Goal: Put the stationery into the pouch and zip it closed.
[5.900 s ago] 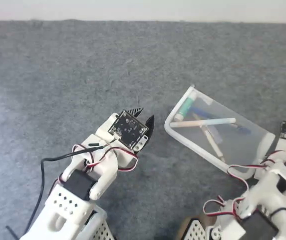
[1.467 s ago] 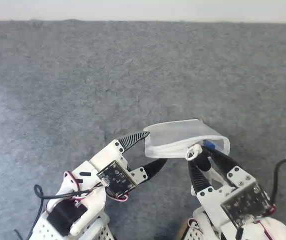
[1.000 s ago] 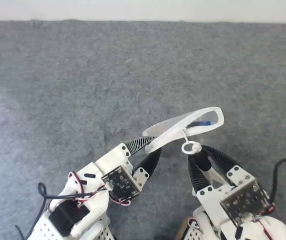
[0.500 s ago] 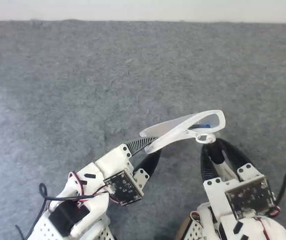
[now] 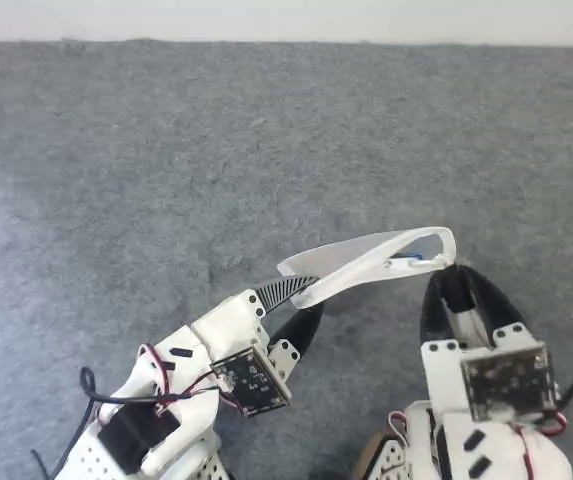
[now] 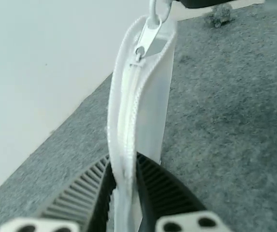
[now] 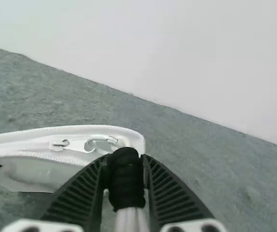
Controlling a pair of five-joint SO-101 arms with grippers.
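Pouch (image 5: 366, 265): translucent white, lifted clear of the grey tabletop (image 5: 166, 150), zipper edge uppermost, stretched between both grippers.

Left gripper (image 5: 301, 300): at one end of the pouch. Fingers narrow, clamped on the pouch edge, one ribbed finger on each face of it.

Right gripper (image 5: 452, 275): at the opposite end of the pouch. Fingers drawn close together, tips meeting at the pouch corner, pinched on the black tab of the zipper pull (image 7: 97, 143).

Zipper (image 6: 128, 96): teeth apparently meshed from the clamped end of the pouch up to the slider. Slider near the pouch end beside the right gripper, with the pull stretched from it toward that gripper.

Blue item (image 5: 413, 257): inside the pouch, seen through its wall near the zipper-pull end. Kind of item not discernible, and other contents not discernible either.

White wall (image 7: 177, 48): beyond the pouch, past the far edge of the tabletop.
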